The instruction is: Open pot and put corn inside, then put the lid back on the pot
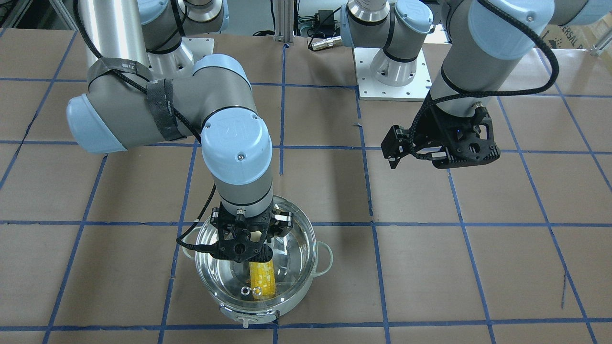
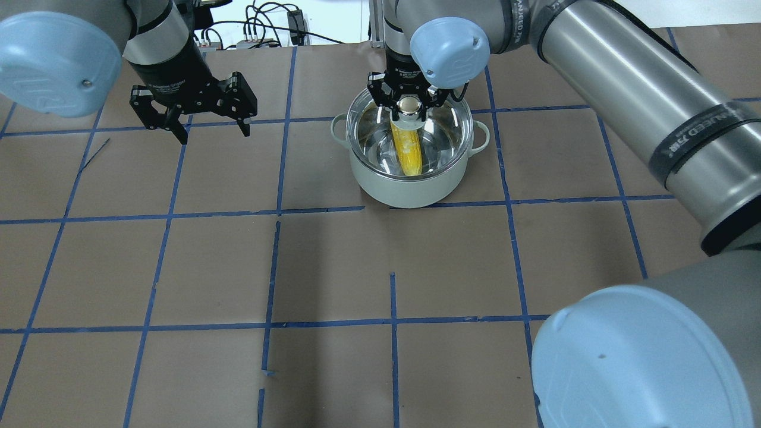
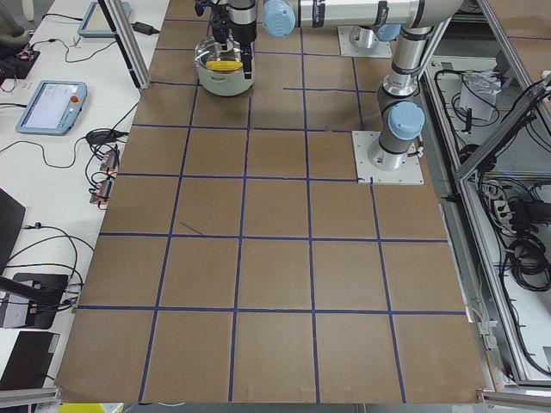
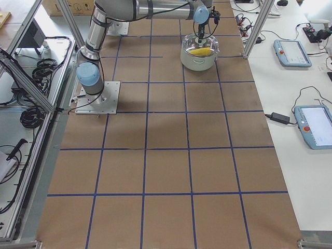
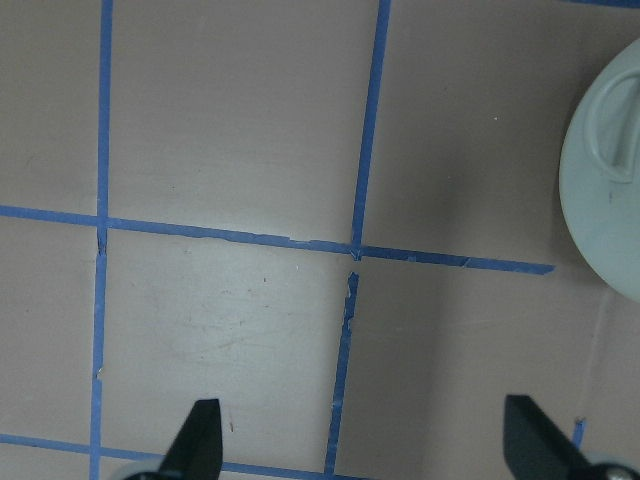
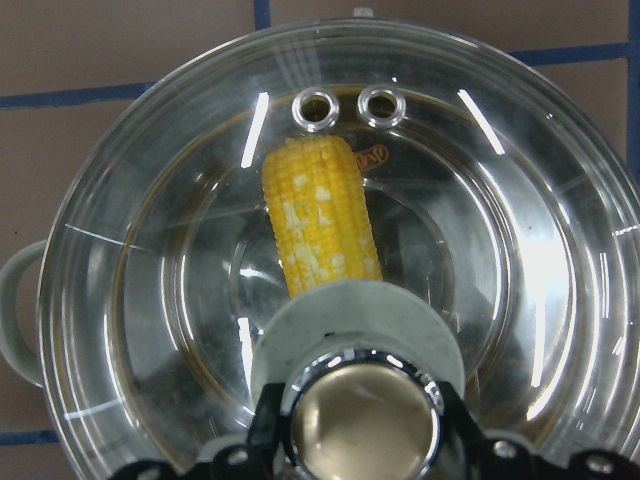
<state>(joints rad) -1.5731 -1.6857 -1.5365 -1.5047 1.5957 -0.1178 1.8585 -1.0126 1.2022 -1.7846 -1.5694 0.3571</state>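
The pot (image 2: pixel 410 185) stands on the table's far middle, with the clear glass lid (image 2: pixel 445 128) lying on its rim. The yellow corn (image 2: pixel 407 151) lies inside, seen through the glass, also in the right wrist view (image 6: pixel 320 220). My right gripper (image 2: pixel 409 108) is straight above the pot, shut on the lid's knob (image 6: pixel 360 425). The lid's two steam holes (image 6: pixel 347 103) lie past the corn's end. My left gripper (image 2: pixel 213 135) is open and empty, above bare table left of the pot. The pot's pale wall (image 5: pixel 610 200) shows at the left wrist view's right edge.
Brown table cover with a blue tape grid (image 2: pixel 276 211). The arms' white base plate (image 1: pixel 392 91) sits at the robot's side of the table. A side bench holds tablets (image 4: pixel 293 52) and cables beyond the table's far edge.
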